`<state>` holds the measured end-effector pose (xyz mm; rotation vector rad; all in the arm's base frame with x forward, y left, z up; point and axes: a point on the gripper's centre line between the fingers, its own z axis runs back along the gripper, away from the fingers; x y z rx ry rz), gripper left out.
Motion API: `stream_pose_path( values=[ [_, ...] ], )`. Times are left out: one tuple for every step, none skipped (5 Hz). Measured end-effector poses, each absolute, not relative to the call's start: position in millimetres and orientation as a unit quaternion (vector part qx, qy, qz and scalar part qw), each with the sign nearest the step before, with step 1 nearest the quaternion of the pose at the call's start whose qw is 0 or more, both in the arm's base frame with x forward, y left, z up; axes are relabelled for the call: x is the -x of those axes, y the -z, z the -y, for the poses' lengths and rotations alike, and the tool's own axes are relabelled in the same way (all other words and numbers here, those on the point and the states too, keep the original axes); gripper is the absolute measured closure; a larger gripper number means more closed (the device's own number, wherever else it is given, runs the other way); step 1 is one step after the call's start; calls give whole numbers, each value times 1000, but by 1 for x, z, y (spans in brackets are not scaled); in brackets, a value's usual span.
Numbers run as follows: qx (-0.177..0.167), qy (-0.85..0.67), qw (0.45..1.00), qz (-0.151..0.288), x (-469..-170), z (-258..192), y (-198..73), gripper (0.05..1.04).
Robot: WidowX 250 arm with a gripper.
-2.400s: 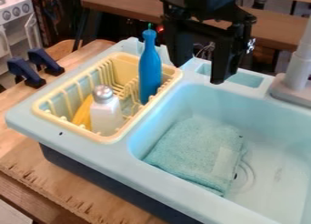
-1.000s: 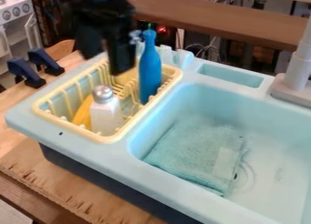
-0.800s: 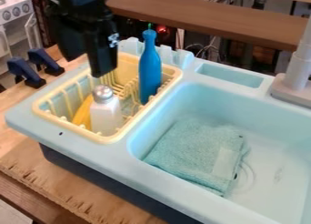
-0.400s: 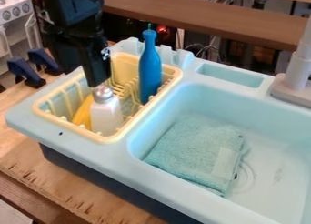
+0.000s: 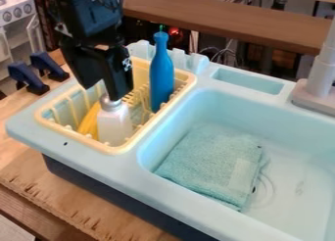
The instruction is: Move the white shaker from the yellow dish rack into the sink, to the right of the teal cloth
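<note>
1. Camera view, displacement: the gripper (image 5: pixel 102 92), seen at the upper middle of the frame in the earliest picture, now hangs at the upper left; since the latest earlier picture it has shifted slightly rightward and lower. The shaker (image 5: pixel 114 126) has kept its place.
2. Camera view, gripper: the black fingers are apart. The fingertip on the frame's right overlaps the shaker's silver cap (image 5: pixel 110 104) (whether the two touch cannot be told).
3. Camera view, shaker: white-bodied and upright, it stands left of the frame's centre, in the near part of a pale yellow dish rack (image 5: pixel 116 150).
4. Camera view, rack contents: a yellow object (image 5: pixel 89 122) leans just left of the shaker, partly hidden by it; a blue bottle (image 5: pixel 161 76) stands upright toward the rack's right side.
5. Camera view, surroundings: a folded light-teal cloth (image 5: pixel 209 161) lies in the basin of the pale blue sink (image 5: pixel 177 196), right of the frame's centre. A grey faucet (image 5: pixel 321 78) rises at the right edge; two dark blue clamps (image 5: pixel 25 78) appear at the left, above the wooden table (image 5: pixel 65 201).
</note>
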<state>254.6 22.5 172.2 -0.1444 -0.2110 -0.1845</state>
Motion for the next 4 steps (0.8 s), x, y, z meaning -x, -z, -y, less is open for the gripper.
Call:
stream_pose_path(
  values=[
    [71, 97, 989, 81, -256, -16, -163, 83],
    [60, 79, 993, 57, -256, -19, -154, 83],
    [45, 60, 996, 42, -256, -24, -149, 120],
    [35, 53, 997, 35, -256, -25, -147, 383]
  ],
)
